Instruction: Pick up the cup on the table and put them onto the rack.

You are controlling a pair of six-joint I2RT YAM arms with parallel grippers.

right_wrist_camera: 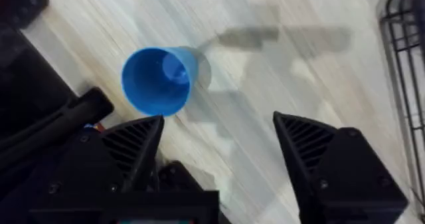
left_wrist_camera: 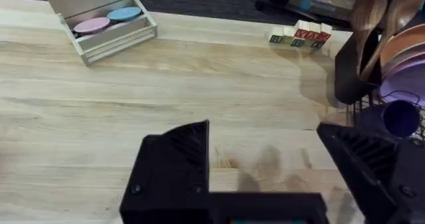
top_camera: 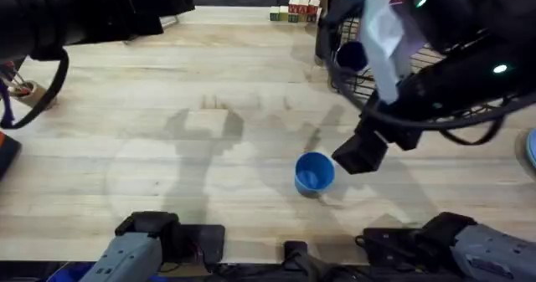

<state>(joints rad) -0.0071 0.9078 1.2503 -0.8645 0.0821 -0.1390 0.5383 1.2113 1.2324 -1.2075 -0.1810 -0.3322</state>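
Cup (top_camera: 314, 172): one on table (top_camera: 167, 140); both pincers, left (left_wrist_camera: 265, 164) and right (right_wrist_camera: 219, 151), wide open, empty.

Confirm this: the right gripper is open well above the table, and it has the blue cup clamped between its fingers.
Not quite. The right gripper is open well above the table, but the blue cup is not between its fingers; it stands free on the wood, off to one side of them. The right wrist view shows this.

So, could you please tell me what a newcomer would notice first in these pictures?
The small bright blue plastic cup stands alone on the pale wooden plank table, near its front edge. The right gripper hovers open above it, off to one side, and the black wire rack sits at the far right, already holding another blue cup.
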